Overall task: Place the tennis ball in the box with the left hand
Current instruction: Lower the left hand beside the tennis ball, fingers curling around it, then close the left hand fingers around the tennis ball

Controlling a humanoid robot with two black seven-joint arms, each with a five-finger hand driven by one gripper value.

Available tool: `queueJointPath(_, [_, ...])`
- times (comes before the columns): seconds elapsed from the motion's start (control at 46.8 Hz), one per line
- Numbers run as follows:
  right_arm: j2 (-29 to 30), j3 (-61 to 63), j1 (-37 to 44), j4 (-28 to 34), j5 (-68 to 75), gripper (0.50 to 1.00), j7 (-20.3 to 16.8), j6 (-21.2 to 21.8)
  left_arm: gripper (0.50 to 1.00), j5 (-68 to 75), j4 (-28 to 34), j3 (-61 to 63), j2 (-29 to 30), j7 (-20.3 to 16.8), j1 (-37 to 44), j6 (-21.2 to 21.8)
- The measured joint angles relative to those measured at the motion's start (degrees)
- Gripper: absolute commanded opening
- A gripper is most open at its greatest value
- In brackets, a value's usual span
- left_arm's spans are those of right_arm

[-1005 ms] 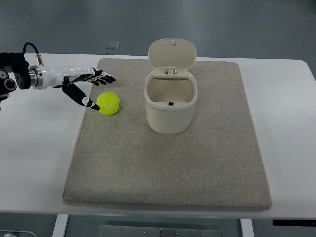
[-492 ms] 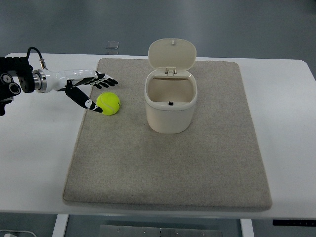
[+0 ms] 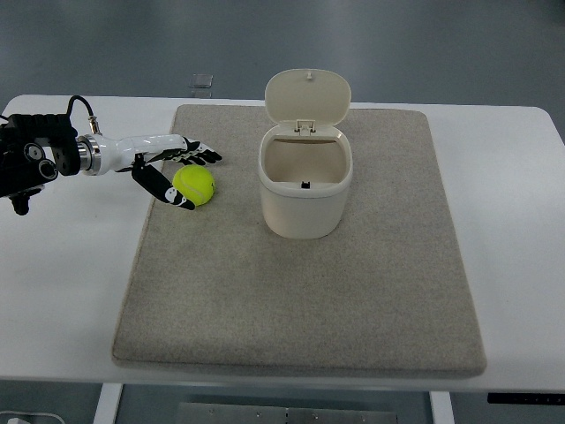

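One yellow-green fuzzy tennis ball (image 3: 194,185) lies on the grey felt mat (image 3: 300,300), left of one cream plastic box (image 3: 305,185) whose hinged lid stands open. The left robot hand (image 3: 179,170) has its fingers spread around the ball, thumb nearest the camera, not yet closed. The mat covers a white bench (image 3: 62,291) above a grey floor; no writing is readable.

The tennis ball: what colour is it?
Bright yellow-green, seen in the top view: tennis ball on the mat.
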Motion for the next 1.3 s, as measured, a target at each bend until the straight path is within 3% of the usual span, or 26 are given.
queueJointPath(0.47, [0.0, 0.0, 0.0, 0.0, 0.0, 0.938, 0.0, 0.0, 0.921, 9.7, 2.6, -0.5, -0.1, -0.1, -0.1, 1.0])
queueJointPath(0.748, [0.0, 0.0, 0.0, 0.0, 0.0, 0.938, 0.0, 0.0, 0.924, 9.1, 2.8, -0.6, -2.0, -0.1, 0.1, 4.0])
queueJointPath(1.304, [0.0, 0.0, 0.0, 0.0, 0.0, 0.938, 0.0, 0.0, 0.921, 8.9, 2.5, -0.5, -2.9, -0.1, 1.3, 4.1])
